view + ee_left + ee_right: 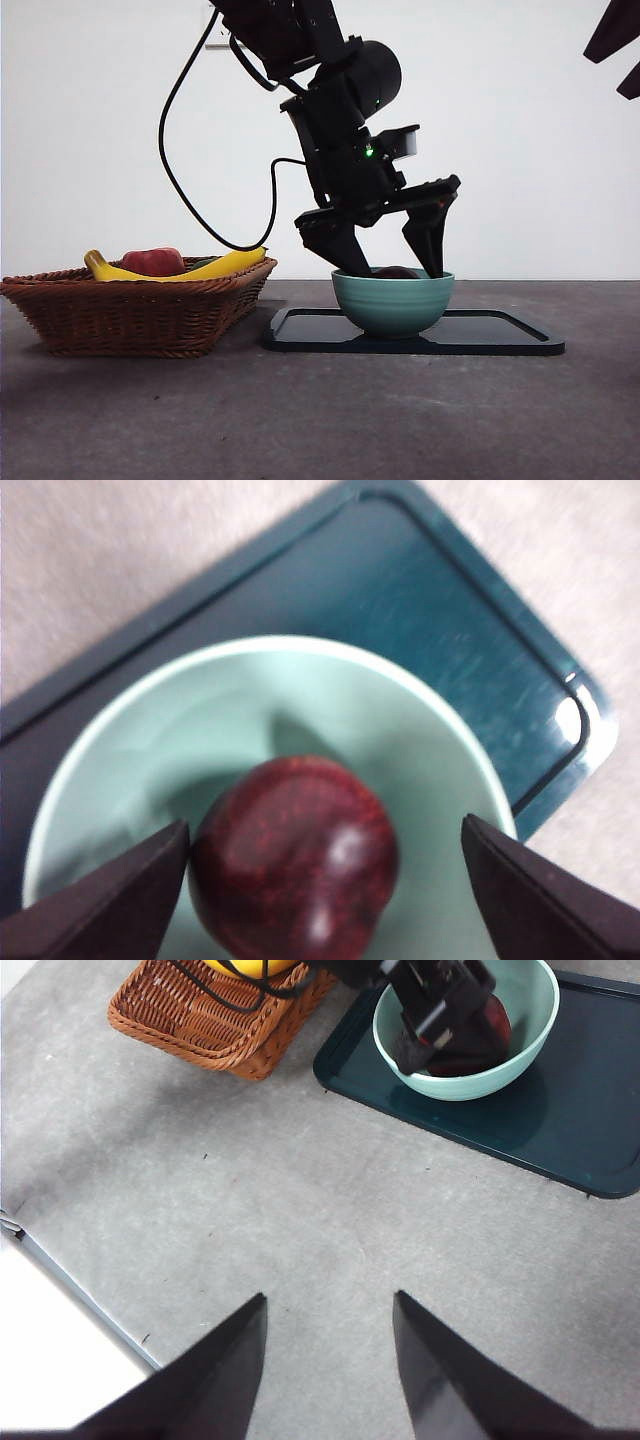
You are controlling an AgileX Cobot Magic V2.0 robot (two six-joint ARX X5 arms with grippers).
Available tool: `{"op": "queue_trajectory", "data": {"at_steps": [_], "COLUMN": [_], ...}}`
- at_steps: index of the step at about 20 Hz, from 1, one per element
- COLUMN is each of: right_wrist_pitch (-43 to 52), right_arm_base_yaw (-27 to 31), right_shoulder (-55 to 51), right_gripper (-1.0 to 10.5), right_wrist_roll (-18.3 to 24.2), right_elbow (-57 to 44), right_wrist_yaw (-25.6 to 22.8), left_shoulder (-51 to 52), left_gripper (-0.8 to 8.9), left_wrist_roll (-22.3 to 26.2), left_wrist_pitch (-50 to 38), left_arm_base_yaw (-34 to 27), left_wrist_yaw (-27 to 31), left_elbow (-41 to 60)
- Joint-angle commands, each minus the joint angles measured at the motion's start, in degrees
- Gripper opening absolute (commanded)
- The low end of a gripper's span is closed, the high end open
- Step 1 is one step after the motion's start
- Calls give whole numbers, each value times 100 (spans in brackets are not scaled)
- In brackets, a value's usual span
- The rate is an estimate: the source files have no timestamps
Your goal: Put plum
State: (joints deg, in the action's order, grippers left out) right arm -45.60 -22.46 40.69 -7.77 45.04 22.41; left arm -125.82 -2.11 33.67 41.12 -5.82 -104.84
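1. Front view: the left gripper (388, 268) reaches down into the teal bowl (392, 302) on the dark tray (500, 335), its jaws spread either side of the plum (395, 272), whose top barely clears the rim.
2. Left wrist view: the plum (293, 856) lies in the bowl (420, 740) between the spread jaws, close beside one and clear of the other.
3. Right wrist view: the right gripper (330, 1360) hangs spread over the bare counter (300, 1210), well apart from the bowl (466, 1060).

Wicker basket (140, 312) of bananas (200, 268) beside teal bowl (392, 303) on dark tray (500, 335).
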Motion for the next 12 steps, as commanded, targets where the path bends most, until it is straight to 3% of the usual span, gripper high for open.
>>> {"op": "queue_trajectory", "data": {"at_steps": [1, 8, 12], "right_wrist_pitch": [35, 37, 37], "right_arm_base_yaw": [-28, -28, -28], "right_shoulder": [35, 33, 33], "right_gripper": [203, 203, 203], "right_wrist_roll": [-42, -39, -37], "right_elbow": [28, 28, 28], "right_wrist_yaw": [9, 11, 9], "left_shoulder": [-197, -205, -205], "left_gripper": [431, 390, 273], "left_wrist_roll": [157, 273, 275], "left_wrist_pitch": [44, 146, 144], "left_arm_base_yaw": [52, 52, 52], "left_wrist_yaw": [114, 160, 160], "left_elbow": [-166, -166, -166]}}
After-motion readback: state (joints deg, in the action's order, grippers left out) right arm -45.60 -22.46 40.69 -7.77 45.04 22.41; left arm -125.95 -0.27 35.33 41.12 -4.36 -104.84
